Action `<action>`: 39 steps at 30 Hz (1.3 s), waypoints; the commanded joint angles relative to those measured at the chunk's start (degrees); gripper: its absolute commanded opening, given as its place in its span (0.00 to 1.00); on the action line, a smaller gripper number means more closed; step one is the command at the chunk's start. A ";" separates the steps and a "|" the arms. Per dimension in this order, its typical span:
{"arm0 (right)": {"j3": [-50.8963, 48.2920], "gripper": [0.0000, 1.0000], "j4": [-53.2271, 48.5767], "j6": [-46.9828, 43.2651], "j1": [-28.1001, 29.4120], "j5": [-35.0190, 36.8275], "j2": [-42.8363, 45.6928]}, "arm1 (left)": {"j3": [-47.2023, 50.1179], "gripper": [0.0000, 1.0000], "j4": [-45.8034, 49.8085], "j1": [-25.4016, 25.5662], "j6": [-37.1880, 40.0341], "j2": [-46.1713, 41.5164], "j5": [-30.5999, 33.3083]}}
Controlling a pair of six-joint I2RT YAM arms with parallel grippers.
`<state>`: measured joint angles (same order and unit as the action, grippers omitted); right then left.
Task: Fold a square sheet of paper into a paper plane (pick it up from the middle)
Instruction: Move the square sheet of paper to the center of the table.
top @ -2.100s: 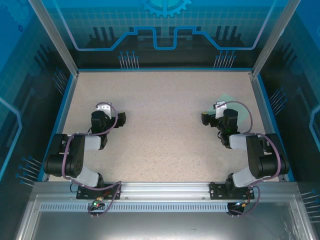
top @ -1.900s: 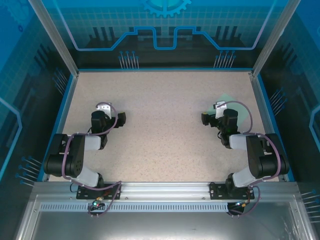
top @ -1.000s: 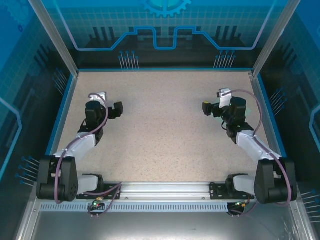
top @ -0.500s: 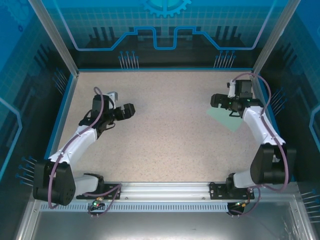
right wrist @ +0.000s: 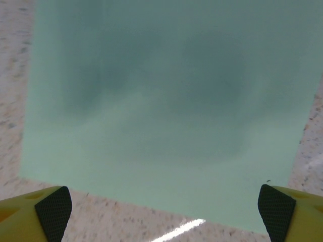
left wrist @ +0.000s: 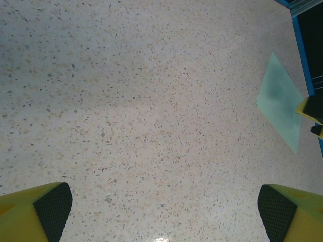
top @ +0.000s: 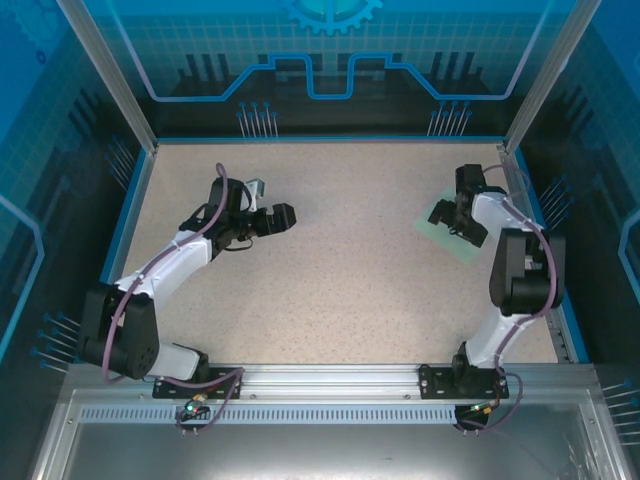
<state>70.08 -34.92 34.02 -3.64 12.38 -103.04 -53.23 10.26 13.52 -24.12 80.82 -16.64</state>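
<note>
The square sheet of paper [top: 462, 247] [left wrist: 280, 103] [right wrist: 161, 101] lies flat on the table [top: 340, 290] close to its right edge, nearer the far right corner than the near one. The right gripper [top: 447, 215] [right wrist: 164, 209] stands over the sheet's middle, and its arm runs along the right edge. The left gripper [top: 283, 218] [left wrist: 164, 209] is above the table's left half, toward the far edge. It is well apart from the sheet, with the table's middle between them.
</note>
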 commanded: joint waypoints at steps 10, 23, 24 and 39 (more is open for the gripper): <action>12.02 0.99 -6.92 8.96 4.63 3.53 -14.20 | -2.85 0.99 4.24 0.37 1.78 -0.17 -0.68; 16.56 0.99 -10.90 5.95 8.09 2.72 -19.29 | -3.80 0.99 6.00 0.37 2.31 0.92 -0.54; 16.17 0.99 -10.87 5.29 8.27 2.93 -18.90 | -3.81 0.99 6.16 0.37 2.32 0.95 -0.46; 9.83 0.99 -12.19 -3.10 12.78 1.60 -10.71 | -1.57 0.99 5.74 0.45 1.08 -0.58 -0.61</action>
<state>80.95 -43.53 33.04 7.18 14.39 -115.70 -55.35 14.81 13.56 -22.59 81.08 -16.80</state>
